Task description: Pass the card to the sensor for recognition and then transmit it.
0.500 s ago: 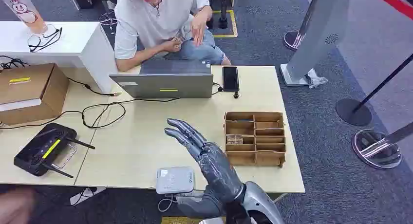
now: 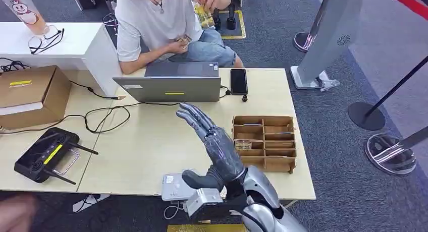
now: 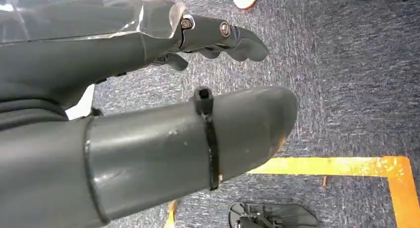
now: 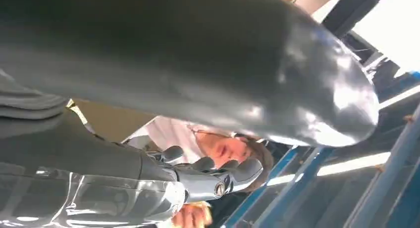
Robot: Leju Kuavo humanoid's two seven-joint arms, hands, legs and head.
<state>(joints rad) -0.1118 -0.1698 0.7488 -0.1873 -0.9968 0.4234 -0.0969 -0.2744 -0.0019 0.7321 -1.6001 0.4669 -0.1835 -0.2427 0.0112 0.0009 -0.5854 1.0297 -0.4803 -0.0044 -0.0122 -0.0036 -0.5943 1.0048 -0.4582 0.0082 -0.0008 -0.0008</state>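
Note:
My right hand [image 2: 216, 147] is raised above the middle of the table, palm side facing left, fingers stretched out and apart, holding nothing. Its thumb hangs over the white sensor box [image 2: 173, 187] at the table's front edge. To its right stands a cardboard sorter [image 2: 264, 142] with small cards [image 2: 243, 145] in its compartments. In the right wrist view the right hand [image 4: 198, 178] holds nothing. My left hand [image 3: 198, 89] hangs over the grey carpet, fingers loosely apart, with nothing in it.
A person sits behind the grey laptop [image 2: 172, 85], holding a small yellowish card [image 2: 203, 12] up. A black phone [image 2: 238, 81] lies beside the laptop. A black remote controller, cables and a cardboard box [image 2: 30, 95] occupy the table's left side.
My right hand has reached farther toward the laptop, its wrist coming over the table edge. The person has raised a hand with the card.

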